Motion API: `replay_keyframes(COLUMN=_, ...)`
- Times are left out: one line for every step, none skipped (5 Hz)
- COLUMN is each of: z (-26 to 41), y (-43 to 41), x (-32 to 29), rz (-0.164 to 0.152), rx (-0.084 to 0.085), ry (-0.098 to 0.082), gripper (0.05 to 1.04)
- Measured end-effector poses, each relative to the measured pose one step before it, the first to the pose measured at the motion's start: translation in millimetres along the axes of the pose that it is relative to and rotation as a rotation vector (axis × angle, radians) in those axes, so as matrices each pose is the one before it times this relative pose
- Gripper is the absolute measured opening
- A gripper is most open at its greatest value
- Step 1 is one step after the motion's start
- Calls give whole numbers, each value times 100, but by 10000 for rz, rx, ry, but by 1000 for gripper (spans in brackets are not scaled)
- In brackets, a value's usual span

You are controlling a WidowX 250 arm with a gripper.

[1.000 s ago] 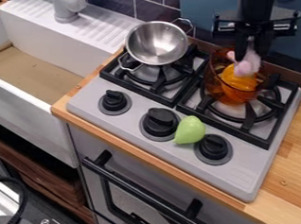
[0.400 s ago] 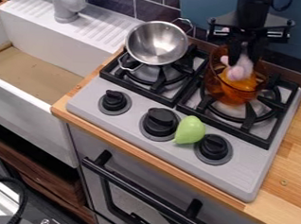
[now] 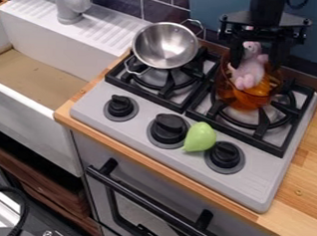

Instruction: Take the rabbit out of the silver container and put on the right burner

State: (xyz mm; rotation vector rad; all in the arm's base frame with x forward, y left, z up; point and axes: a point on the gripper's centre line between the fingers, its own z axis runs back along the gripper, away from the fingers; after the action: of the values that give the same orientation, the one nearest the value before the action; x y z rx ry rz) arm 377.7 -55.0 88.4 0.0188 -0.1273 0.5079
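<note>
Jaws apart, one on either side of the rabbit (image 3: 249,70) — I cannot tell whether either of them touches it. My gripper (image 3: 258,57) hangs over the back of the stove, pointing down at the mouth of the amber see-through pot (image 3: 224,83) on the right burner (image 3: 262,126). Pink and roughly upright, the rabbit shows between my two sides with its head up and its feet low, at the pot's mouth. Close by its feet, inside the pot, is something orange (image 3: 257,91); I cannot make out whether the two touch. The silver pot (image 3: 165,43) sits on the left burner (image 3: 168,81), tilted, its wire handles reaching out at the back and the front. Nearer the front of the stove (image 3: 144,120), a light green pear-shaped thing (image 3: 201,137) lies between the middle knob (image 3: 169,128) and the right knob (image 3: 224,156) — well apart from me. Beyond the stove's left side I see the white sink (image 3: 37,121), with a grey tap (image 3: 70,5) at its back, and wooden counter (image 3: 302,195) runs along the stove's right side.
</note>
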Motion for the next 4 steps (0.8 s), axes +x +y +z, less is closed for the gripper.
replay_keyframes(z=427, y=45, x=81, rz=51, rx=-3, ry=109, gripper=1001)
replay_keyframes(z=505, y=82, x=123, rz=20, rx=-67, ry=204, gripper=1001)
replay_keyframes(z=12, y=450, x=107, rz=11, rx=-19, ry=181, gripper=1001)
replay_keyframes(z=616, y=532, x=135, rz=77, rx=-232, ry=181, gripper=1001)
